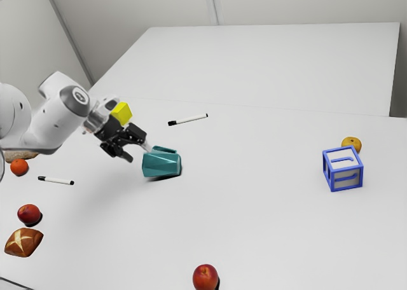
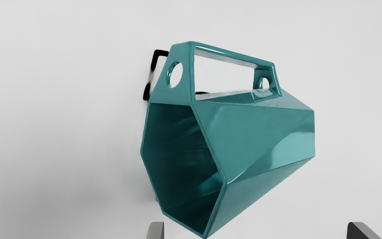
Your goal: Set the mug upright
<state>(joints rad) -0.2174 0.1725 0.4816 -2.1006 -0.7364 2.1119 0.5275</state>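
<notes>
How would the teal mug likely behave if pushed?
The mug would probably feel stiff, given its crisp-edged walls. Lying on its side, it may rock or slide rather than roll, given its flat facets. Its glossy surface could be slippery.

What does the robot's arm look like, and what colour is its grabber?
The arm is white and rounded, with small dark dots and a grey round cap marked with a pale ring. Its gripper is mostly black, with two fingers that look grey near the tips.
</notes>
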